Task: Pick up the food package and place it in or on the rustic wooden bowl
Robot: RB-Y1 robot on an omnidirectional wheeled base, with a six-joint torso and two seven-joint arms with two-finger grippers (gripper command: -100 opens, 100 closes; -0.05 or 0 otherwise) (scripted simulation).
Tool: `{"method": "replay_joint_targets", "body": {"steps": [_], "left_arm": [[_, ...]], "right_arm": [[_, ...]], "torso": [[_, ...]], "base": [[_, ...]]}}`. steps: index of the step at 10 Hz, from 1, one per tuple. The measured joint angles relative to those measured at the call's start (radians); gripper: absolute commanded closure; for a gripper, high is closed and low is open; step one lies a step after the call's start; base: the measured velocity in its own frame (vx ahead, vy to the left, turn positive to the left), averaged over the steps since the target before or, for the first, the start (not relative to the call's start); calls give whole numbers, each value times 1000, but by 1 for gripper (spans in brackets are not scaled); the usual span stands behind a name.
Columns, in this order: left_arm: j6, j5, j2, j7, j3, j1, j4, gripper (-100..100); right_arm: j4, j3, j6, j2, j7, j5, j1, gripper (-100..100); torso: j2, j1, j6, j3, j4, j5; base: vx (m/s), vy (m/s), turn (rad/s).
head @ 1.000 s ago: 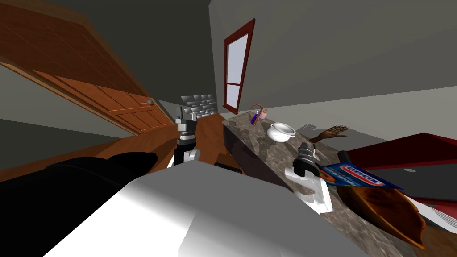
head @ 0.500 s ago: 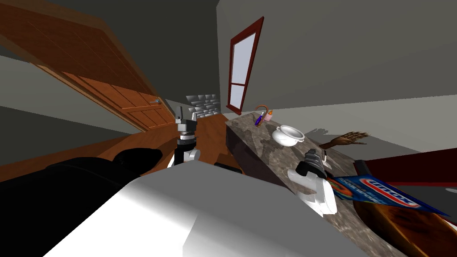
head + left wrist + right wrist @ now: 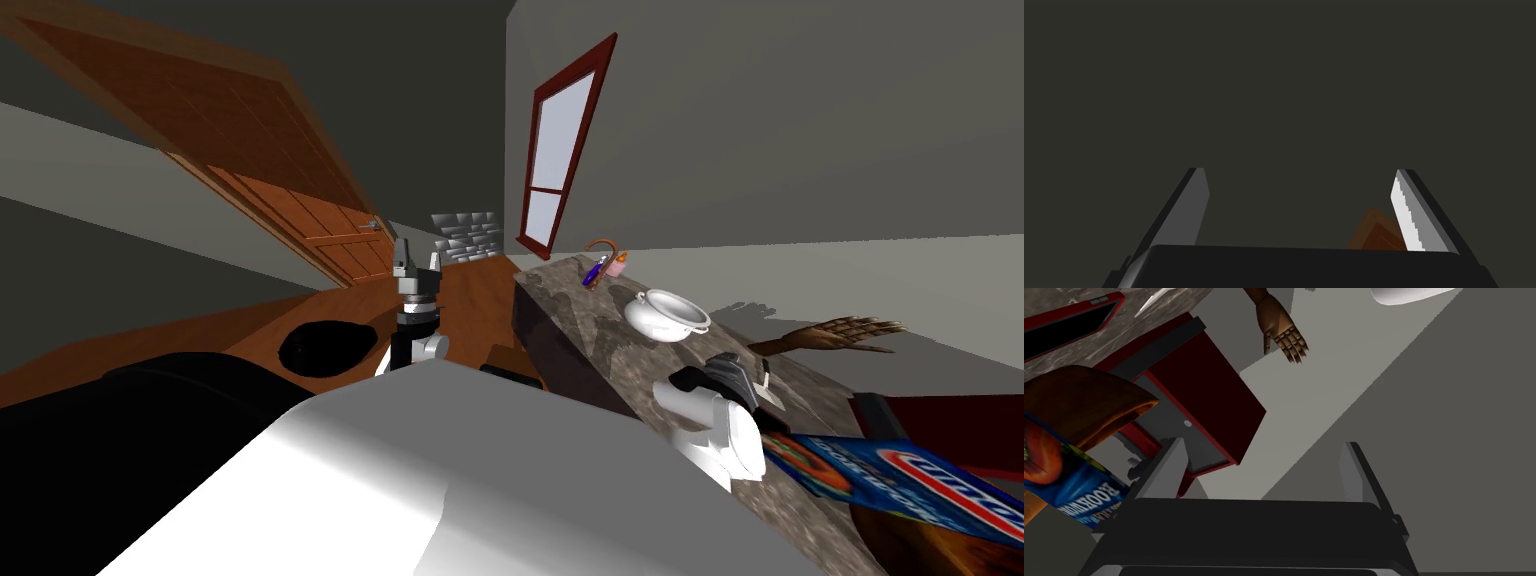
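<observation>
Marbled grey-brown stone makes up the counter (image 3: 590,330), which runs away from me on my right. A brown panelled door (image 3: 300,200) stands across the wood floor, with a red-framed window (image 3: 560,160) in the right-hand wall. A dark red cabinet (image 3: 1199,388) sits beyond the counter's near end.

At that near end the brown wooden bowl (image 3: 930,545) (image 3: 1079,403) rests on the counter. The blue package (image 3: 900,480) (image 3: 1069,488) lies flat in the bowl, one end jutting over its rim toward my right arm.

A white tureen (image 3: 665,315) stands farther along the counter, well apart from the bowl. A brown wooden hand (image 3: 840,335) (image 3: 1279,330) reaches out past the counter's far edge, between the tureen and the cabinet.

The right gripper (image 3: 762,385) (image 3: 1263,443) hovers over the counter just beside the package, fingers spread and holding nothing. The left gripper (image 3: 415,255) (image 3: 1299,171) is raised over the floor left of the counter, fingers likewise apart and empty.

A few small bottles (image 3: 605,268) cluster at the counter's far end.
</observation>
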Motion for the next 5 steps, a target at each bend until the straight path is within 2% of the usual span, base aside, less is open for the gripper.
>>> {"method": "replay_joint_targets", "body": {"steps": [1,2,3,4,5], "left_arm": [[0,0,0,0,0,0,0,0],[0,0,0,0,0,0,0,0],[0,0,0,0,0,0,0,0],[0,0,0,0,0,0,0,0],[0,0,0,0,0,0,0,0]], "right_arm": [[1,-5,18,0,-1,7,4,-100],[40,-29,41,-5,-10,45,-22,-100],[58,-43,67,-5,-18,73,-31,-100],[56,-49,87,-12,-15,67,-26,-100],[92,-74,110,-20,-20,98,-44,-100]], "torso": [[1,-1,0,0,0,0],[0,0,-1,0,0,0],[0,0,0,0,0,0],[1,-1,0,0,0,0],[0,0,-1,0,0,0]], "base": [[23,28,217],[26,19,126],[11,7,-18],[15,22,207],[19,15,125]]}}
